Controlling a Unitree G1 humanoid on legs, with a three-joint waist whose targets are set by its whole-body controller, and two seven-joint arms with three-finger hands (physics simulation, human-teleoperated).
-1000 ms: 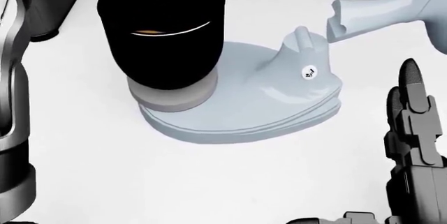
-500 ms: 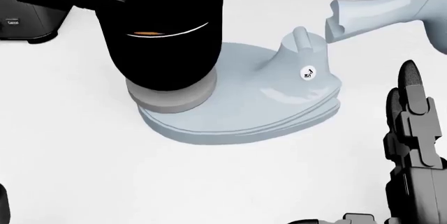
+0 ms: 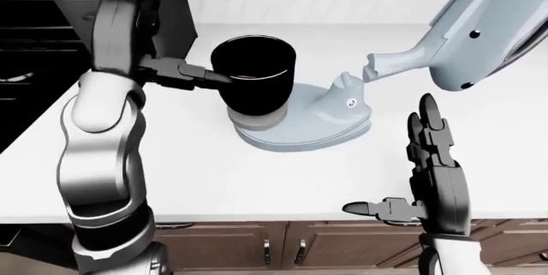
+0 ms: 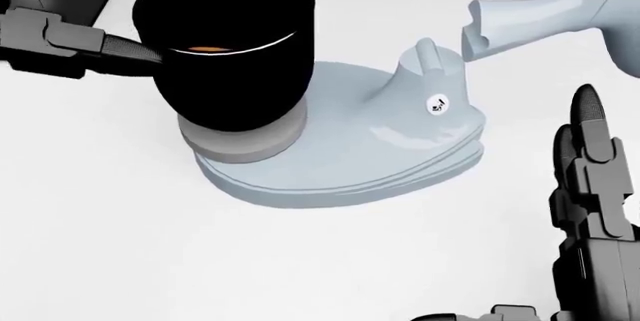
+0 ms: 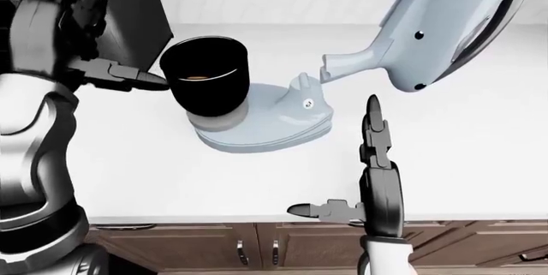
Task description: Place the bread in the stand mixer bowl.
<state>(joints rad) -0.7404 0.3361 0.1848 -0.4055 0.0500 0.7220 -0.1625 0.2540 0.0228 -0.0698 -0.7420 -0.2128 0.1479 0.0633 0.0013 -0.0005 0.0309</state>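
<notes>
The pale blue stand mixer stands on the white counter with its head tilted up. Its black bowl sits on the base, and a thin orange-brown sliver of bread shows inside, just below the rim. My left hand is open and empty, its straight fingers pointing at the bowl's left side, close to the wall. My right hand hangs open to the right of the mixer's base, fingers upright and thumb stuck out to the left, holding nothing.
A black appliance stands on the counter behind my left arm. A dark stove fills the left-eye view's upper left. The counter's edge runs above brown cabinet doors.
My left hand has drawn away from above the bowl's rim, moving left and lower to sit beside the bowl. The bread stays in the bowl. The right hand has barely moved.
</notes>
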